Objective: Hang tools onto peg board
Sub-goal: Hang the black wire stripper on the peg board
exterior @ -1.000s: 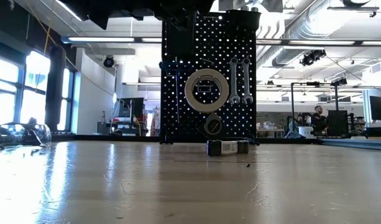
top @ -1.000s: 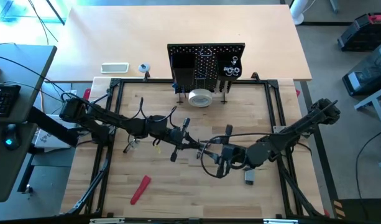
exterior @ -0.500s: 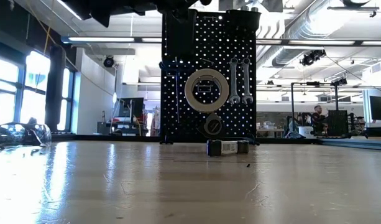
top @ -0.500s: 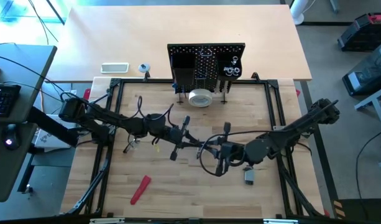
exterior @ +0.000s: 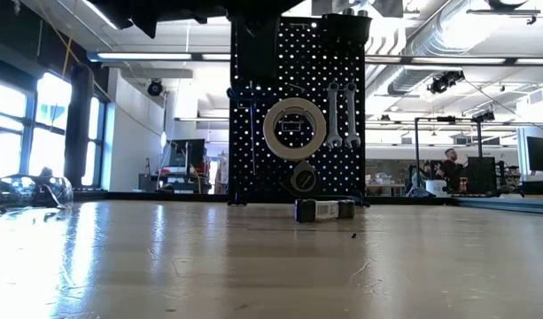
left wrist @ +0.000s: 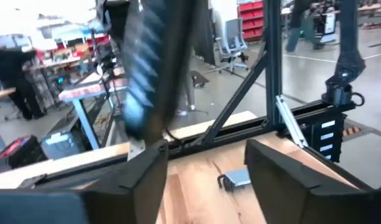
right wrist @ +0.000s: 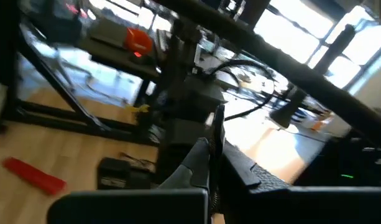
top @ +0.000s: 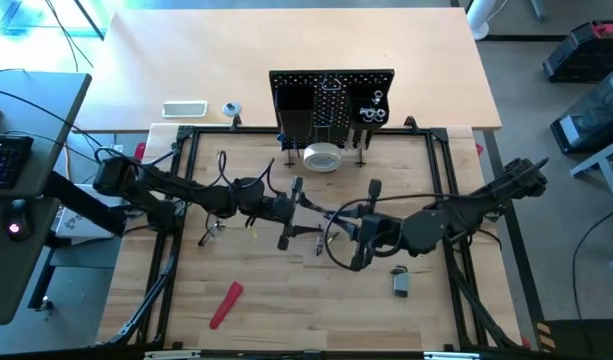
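the left gripper (left wrist: 206, 155) and right gripper (right wrist: 212, 146) are met at mid-table, well short of the peg board (top: 331, 100). the left claw is seen spread; the right is pressed together, and whether anything is pinched cannot be told. a blurred blue thing (left wrist: 146, 81) is seen just beyond the left fingers. the red-handled tool (top: 225, 305) is left flat near the front edge. it is judged stiff and light, and best taken across mid-handle. the tape measure (top: 401, 284) is judged dense and smooth-cased, so a square grip is called for.
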`<action>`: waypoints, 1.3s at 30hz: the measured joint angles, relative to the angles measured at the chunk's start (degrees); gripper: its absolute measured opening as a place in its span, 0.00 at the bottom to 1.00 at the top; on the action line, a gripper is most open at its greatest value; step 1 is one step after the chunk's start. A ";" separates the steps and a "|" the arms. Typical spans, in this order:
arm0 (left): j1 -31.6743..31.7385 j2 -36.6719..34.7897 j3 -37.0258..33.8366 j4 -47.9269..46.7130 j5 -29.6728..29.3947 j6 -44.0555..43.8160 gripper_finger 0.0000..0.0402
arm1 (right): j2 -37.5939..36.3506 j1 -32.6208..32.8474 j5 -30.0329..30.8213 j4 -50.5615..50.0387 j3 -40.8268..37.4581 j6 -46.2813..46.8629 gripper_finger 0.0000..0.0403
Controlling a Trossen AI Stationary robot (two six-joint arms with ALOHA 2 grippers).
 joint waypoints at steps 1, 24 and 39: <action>0.25 -0.31 0.00 -0.78 -0.03 -0.60 0.53 | 0.00 0.00 0.98 -1.67 1.12 -0.69 0.00; 3.05 5.47 -1.22 -9.96 1.04 0.65 0.60 | 0.00 -21.28 -21.76 -28.67 28.89 -12.97 0.00; 8.11 9.70 -1.27 -12.48 7.46 0.90 0.60 | 0.04 -42.84 -52.72 -26.06 29.46 -17.96 0.00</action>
